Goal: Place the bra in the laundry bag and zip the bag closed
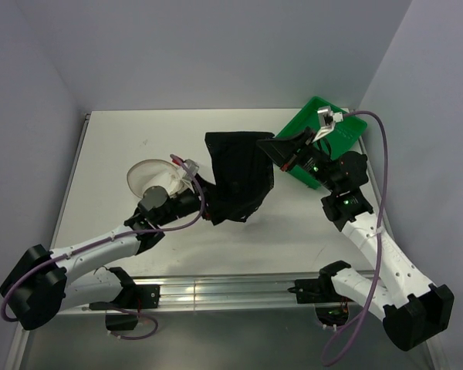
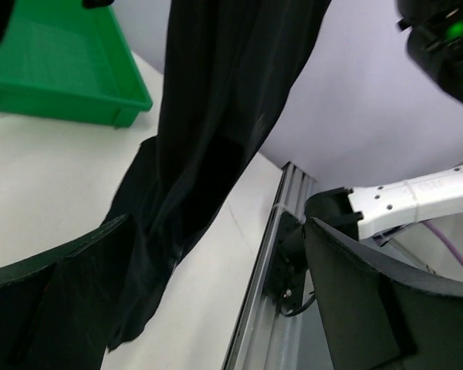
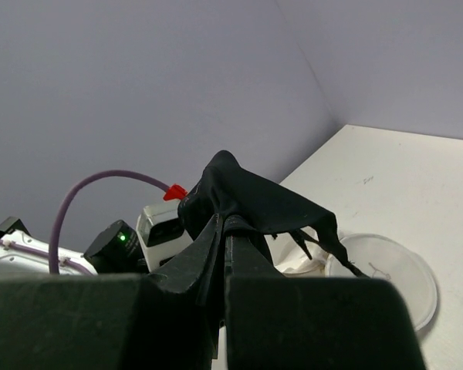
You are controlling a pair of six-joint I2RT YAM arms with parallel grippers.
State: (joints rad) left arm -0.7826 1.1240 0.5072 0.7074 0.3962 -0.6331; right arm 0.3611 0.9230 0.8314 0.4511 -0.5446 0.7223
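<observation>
Early days: the bra [image 1: 235, 173] hangs mid-frame, right claw [image 3: 222, 225] pinched tight on one corner, left claw [image 2: 216, 223] gaping wide (gripping nothing). Laundry bag [image 1: 148, 176] sits centre-left on the table [image 1: 293, 239], unfilled; bagging and zipping remain.

Right fingers [image 3: 243, 266] pinched shut (arm raised, reaching inward), left fingers [image 2: 363, 308] spread wide apart.

The plain black fabric bra [image 1: 235, 177] contrasts with the see-through white mesh laundry bag [image 1: 148, 179], green plastic tray [image 1: 351, 132] and white counter [image 1: 116, 146].
</observation>
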